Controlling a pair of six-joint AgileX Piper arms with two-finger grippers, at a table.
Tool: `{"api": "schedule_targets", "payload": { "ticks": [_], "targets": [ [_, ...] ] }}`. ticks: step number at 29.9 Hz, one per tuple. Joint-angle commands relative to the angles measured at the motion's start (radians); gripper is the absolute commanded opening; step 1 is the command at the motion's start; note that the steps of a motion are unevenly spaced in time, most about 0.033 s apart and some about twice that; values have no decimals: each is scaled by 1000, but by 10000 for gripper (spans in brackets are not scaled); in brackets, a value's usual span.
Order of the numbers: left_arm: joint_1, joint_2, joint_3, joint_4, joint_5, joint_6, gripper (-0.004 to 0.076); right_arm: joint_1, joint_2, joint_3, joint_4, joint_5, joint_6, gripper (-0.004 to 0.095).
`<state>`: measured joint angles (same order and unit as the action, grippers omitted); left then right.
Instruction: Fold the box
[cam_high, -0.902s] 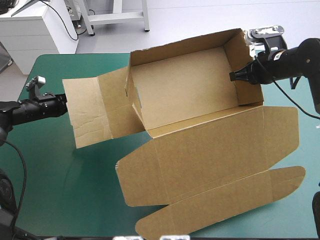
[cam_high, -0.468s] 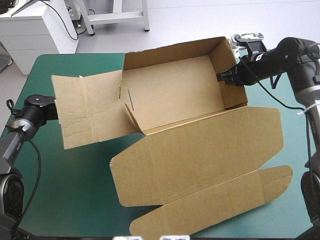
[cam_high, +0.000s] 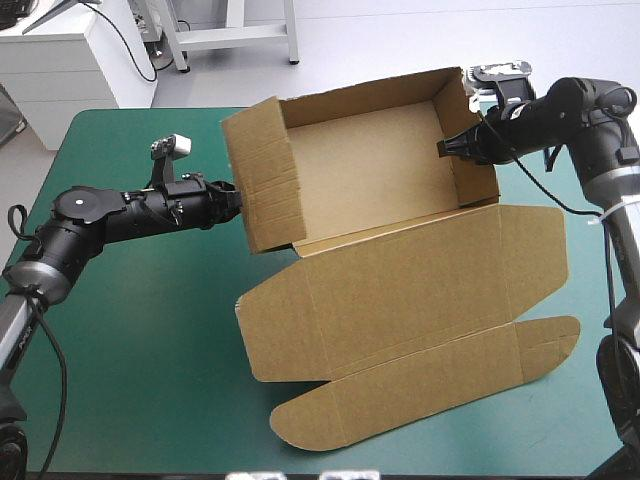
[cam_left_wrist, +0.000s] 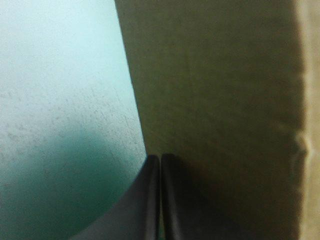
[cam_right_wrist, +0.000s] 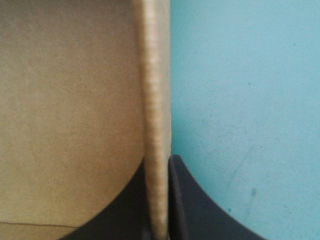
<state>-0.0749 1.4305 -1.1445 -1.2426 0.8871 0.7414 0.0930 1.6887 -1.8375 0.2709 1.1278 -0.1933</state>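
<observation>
L end effector (cam_high: 237, 200), fingers together, tips vs the raised left wall of the box (cam_high: 365, 175), an open tray betw. both end effectors above the teal-green surface (cam_high: 130, 340), lid flat on the near side; R end effector (cam_high: 445, 148) clamped on the right wall, board edge betw. its fingers.

A table (cam_high: 140, 380) with a teal-green cover (cam_high: 120, 300) fills most of the high view, its far-left corner rounded; faint scuffs mark the cover.
</observation>
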Motion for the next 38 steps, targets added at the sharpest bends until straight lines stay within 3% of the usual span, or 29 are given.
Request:
{"api": "schedule_targets", "payload": {
  "ticks": [1,10,13,18,20,38],
  "targets": [
    [-8,-37,-27,-77,5,-9,-8,-1,-42,-33,28,-43,10,-13],
    [-8,-37,-29,-126,15,-7,16,-1,-42,-33,2,-18,17,-13],
    [-8,-34,-29,-125,33,18,154,-1,-42,-33,2,-9,17,-13],
    [-8,-34,-29,-187,33,14,501,-1,-42,-33,-2,0,17,-13],
    [-8,-34,-29,-232,36,7,568,-1,-42,-33,-2,3,17,-14],
    [-8,-34,-29,-269,139,7,564,-1,-42,-33,-2,11,17,-13]
  ]
}}
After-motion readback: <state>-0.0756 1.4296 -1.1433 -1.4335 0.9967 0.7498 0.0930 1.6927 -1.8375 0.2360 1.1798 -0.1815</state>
